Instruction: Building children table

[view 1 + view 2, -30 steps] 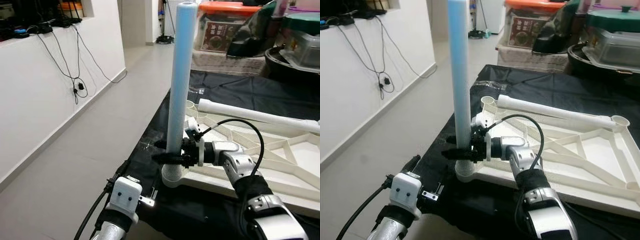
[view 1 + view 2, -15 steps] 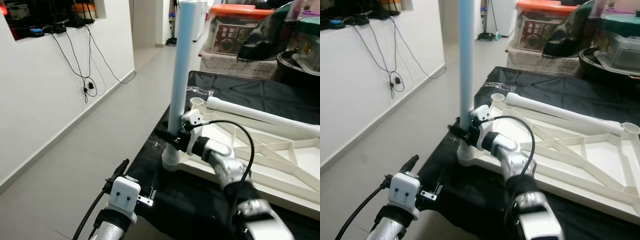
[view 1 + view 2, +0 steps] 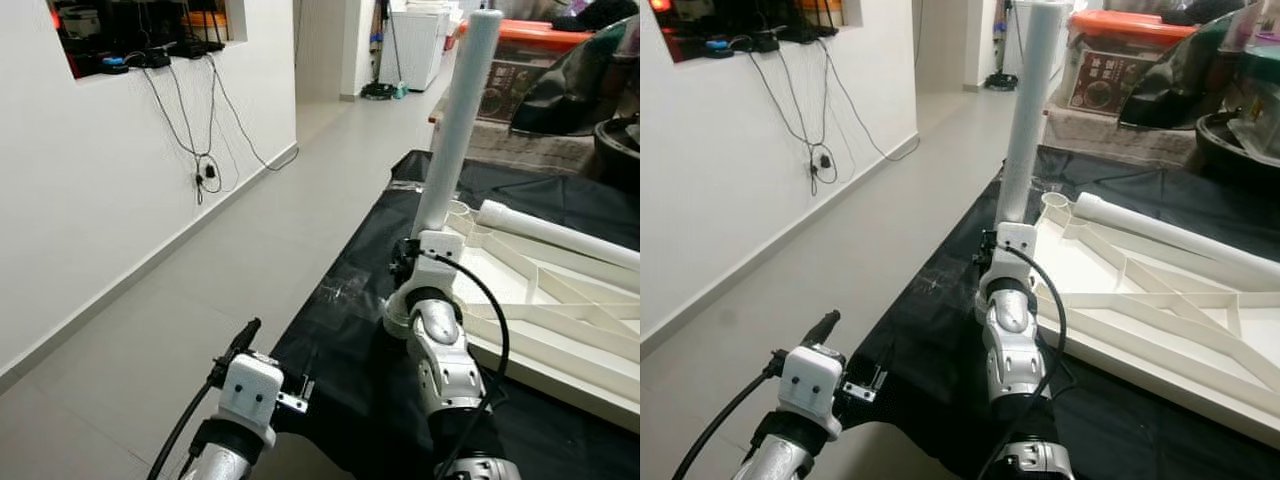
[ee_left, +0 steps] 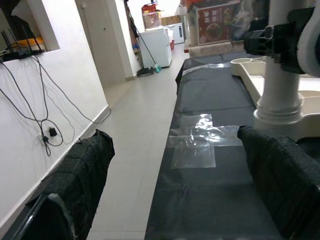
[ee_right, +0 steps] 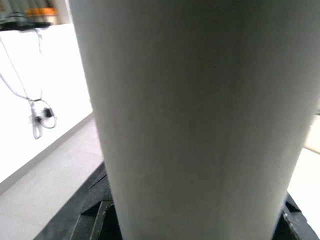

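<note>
The table leg [image 3: 450,130], a long pale tube, stood upright in the corner socket [image 3: 400,318] of the white tabletop [image 3: 1120,290], which lay upside down on a black cloth [image 3: 350,340] at the edge nearest the corridor. Our right gripper [image 3: 403,262] was clamped on the leg low down, just above the socket; in the right wrist view the tube was very near, with black finger parts at both sides. A second leg [image 3: 1170,240] lay flat across the far side of the frame, not yet fitted. Our left gripper [image 4: 175,190] hovered apart from the work, w/ fingers [image 4: 80,170] spread wide & holding nothing. To do this step well, we judged we should keep the leg vertical, turn it about its own axis w/o tilting, and release only when the base sat fully in the socket. Side force could lever the tabletop off the cloth, i.e. toward the floor [image 3: 200,260].
</note>
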`<state>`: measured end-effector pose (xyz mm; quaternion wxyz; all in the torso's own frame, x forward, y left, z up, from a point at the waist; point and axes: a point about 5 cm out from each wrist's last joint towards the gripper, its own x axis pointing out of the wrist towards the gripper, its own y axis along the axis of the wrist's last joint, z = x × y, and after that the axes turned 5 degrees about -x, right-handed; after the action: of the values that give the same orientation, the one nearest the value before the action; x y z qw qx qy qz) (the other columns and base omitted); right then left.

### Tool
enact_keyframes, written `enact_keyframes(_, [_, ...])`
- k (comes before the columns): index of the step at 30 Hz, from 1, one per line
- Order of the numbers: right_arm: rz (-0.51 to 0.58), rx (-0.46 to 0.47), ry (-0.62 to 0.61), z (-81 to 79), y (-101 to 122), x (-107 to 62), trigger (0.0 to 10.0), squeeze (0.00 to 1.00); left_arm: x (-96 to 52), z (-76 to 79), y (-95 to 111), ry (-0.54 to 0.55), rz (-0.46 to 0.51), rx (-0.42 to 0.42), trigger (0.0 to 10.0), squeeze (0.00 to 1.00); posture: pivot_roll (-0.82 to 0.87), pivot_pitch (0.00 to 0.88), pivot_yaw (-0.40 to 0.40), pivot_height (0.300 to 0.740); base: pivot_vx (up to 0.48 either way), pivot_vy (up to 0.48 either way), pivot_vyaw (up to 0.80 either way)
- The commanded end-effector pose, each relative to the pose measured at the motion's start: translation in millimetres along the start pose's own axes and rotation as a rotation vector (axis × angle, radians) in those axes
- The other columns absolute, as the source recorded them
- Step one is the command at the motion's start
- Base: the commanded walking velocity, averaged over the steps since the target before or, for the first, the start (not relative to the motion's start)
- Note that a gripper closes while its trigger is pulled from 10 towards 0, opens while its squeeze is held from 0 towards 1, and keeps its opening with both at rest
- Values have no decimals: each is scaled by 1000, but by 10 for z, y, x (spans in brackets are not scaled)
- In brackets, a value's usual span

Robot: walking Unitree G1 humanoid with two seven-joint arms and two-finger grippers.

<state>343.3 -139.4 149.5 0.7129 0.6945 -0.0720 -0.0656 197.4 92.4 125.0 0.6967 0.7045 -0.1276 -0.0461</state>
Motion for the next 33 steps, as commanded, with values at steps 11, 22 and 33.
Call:
enact_keyframes(11, [-6, 135, 226, -77, -13, 143, 10000, 0, -12, 15, -45, 0, -23, 0, 10000, 0, 75, 0, -22, 740, 0, 0, 0])
enact_keyframes(22, [-55, 206, 1053, -198, 17, 6, 10000, 0, -11, 21, -60, 2, -28, 0, 10000, 0, 76, 0, -23, 740, 0, 0, 0])
enact_keyframes(33, [-107, 53, 1523, -282, 32, -108, 10000, 0, 1, 9, -54, 3, -27, 1, 10000, 0, 89, 0, -25, 740, 0, 0, 0])
